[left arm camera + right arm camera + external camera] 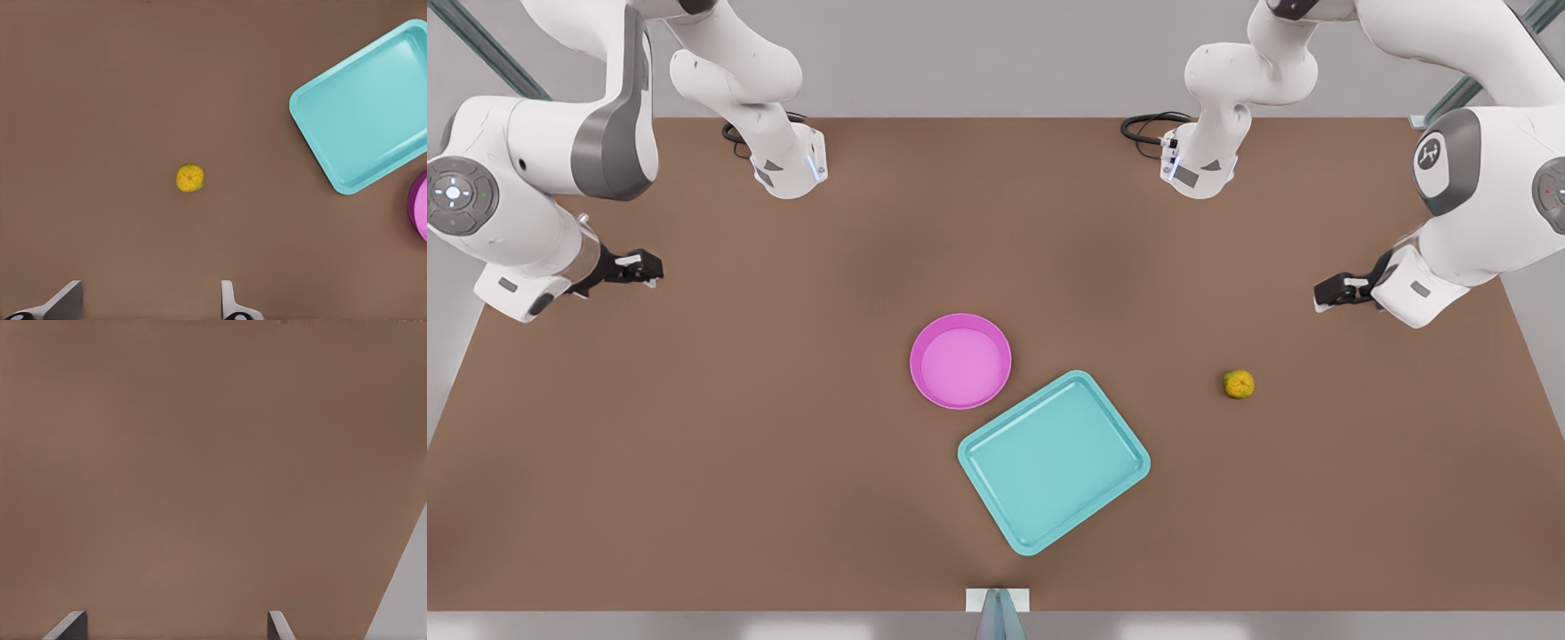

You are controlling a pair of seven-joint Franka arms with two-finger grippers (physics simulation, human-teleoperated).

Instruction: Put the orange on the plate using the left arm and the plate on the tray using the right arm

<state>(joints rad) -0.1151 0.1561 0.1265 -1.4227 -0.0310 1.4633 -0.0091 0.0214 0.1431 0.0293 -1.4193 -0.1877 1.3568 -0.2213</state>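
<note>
The small yellow-orange orange [1239, 384] [190, 178] lies on the brown table at the front view's right. My left gripper [1328, 292] [150, 288] hovers above and behind it, open and holding nothing. The pink plate [960, 361] [420, 203] sits bare at the table's middle, its rim close to a corner of the teal tray [1055, 461] [363, 110], which lies at an angle nearer the front edge. My right gripper [647, 267] [177, 615] waits at the front view's left, well apart from the plate, open over bare table.
Both arm bases [787, 169] [1199, 169] with their cables stand at the table's back edge. A small grey-white mount [997, 604] sits at the middle of the front edge. The table's side edge [403, 593] is close to my right gripper.
</note>
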